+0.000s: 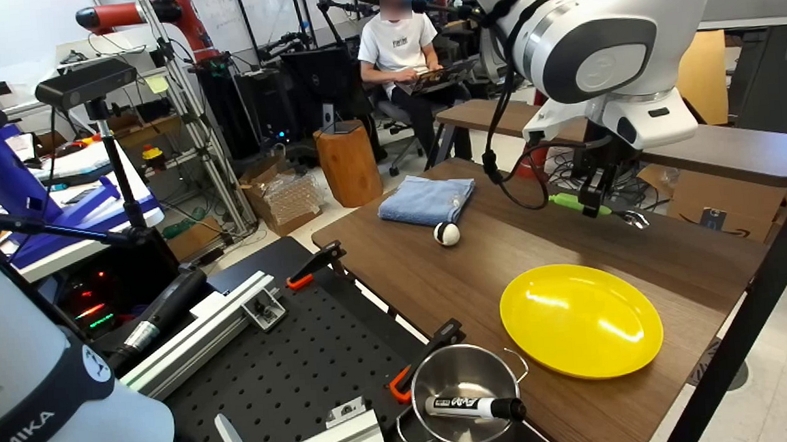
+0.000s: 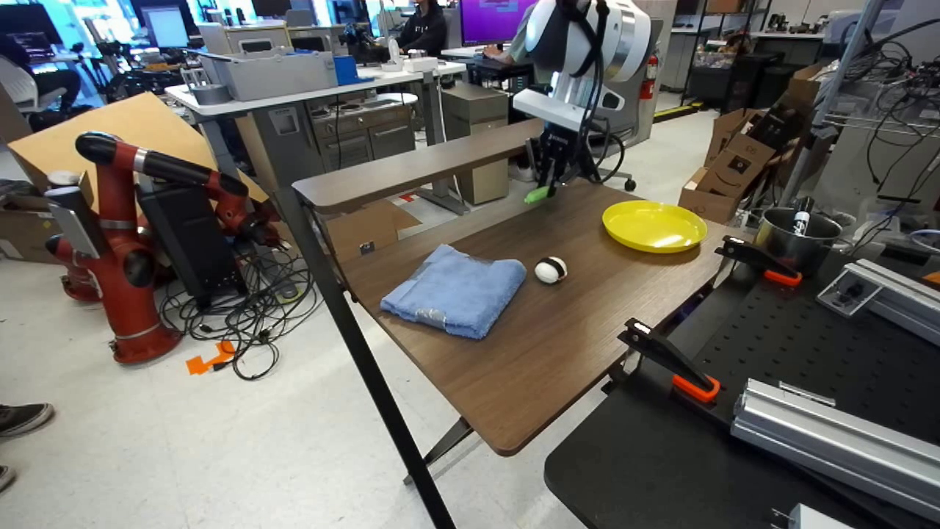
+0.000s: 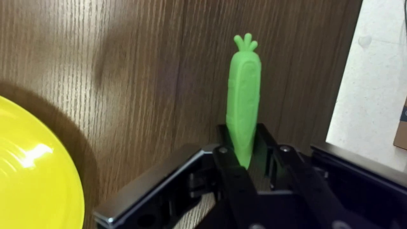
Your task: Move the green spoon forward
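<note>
Wrist view shows the black two-fingered tool (image 3: 243, 136) pinching the lime-green carrot-handled spoon (image 3: 244, 92) over the brown wood-grain worktop (image 3: 152, 79), apart from the round yellow plate (image 3: 35, 190). The forward move seems in hand, calling for steady travel, then gentle release.

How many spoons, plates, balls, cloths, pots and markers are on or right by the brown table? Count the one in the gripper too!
Spoon: 1 (green, in the gripper)
Plate: 1 (yellow)
Ball: 1 (black and white)
Cloth: 1 (blue)
Pot: 1 (metal)
Marker: 1 (in the pot, sticking out)
Total: 6
</note>
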